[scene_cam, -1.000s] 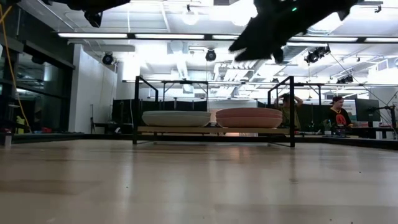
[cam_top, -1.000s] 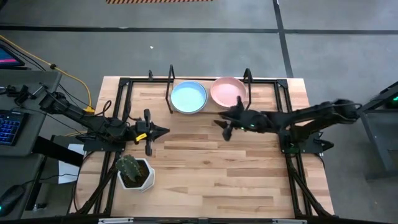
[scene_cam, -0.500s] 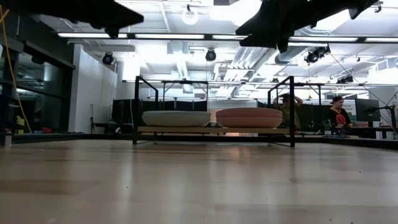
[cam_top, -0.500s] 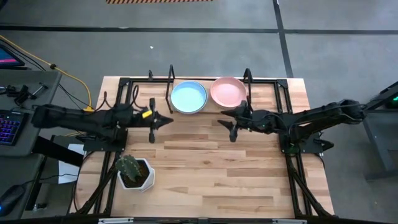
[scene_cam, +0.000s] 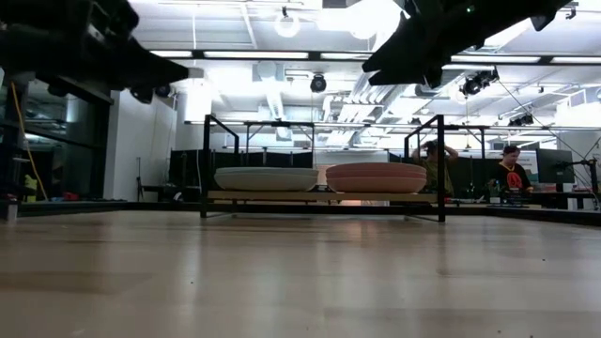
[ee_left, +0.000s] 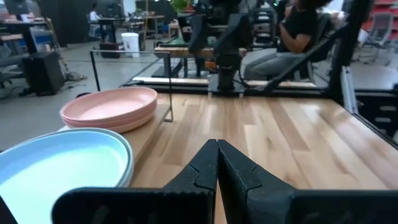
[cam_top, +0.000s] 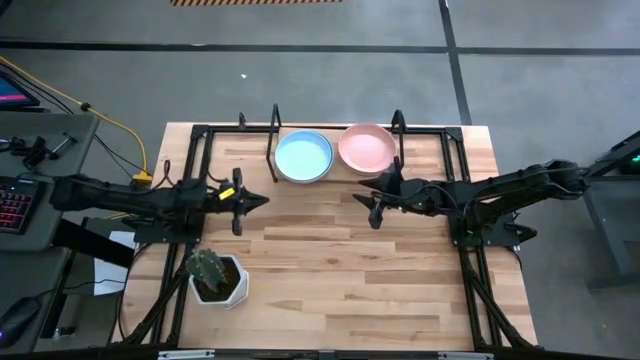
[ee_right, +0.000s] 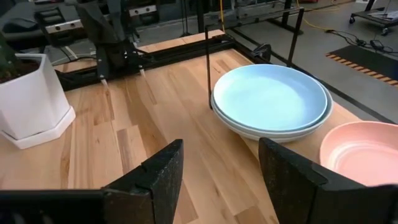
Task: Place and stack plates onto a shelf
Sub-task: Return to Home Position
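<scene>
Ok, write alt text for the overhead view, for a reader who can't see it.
A light blue plate and a pink plate sit side by side on a low shelf at the back edge of the table. The shut left gripper and open right gripper hover empty in front; a potted cactus stands near the left arm.

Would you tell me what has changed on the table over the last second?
The left pincer, shut, shifted slightly toward the shelf as its arm swung level and sank lower over the table. The right pincer, open, drew back a little toward its own base. Nothing was taken or let go. The light blue plates, pink plates and cactus pot stayed put.
</scene>
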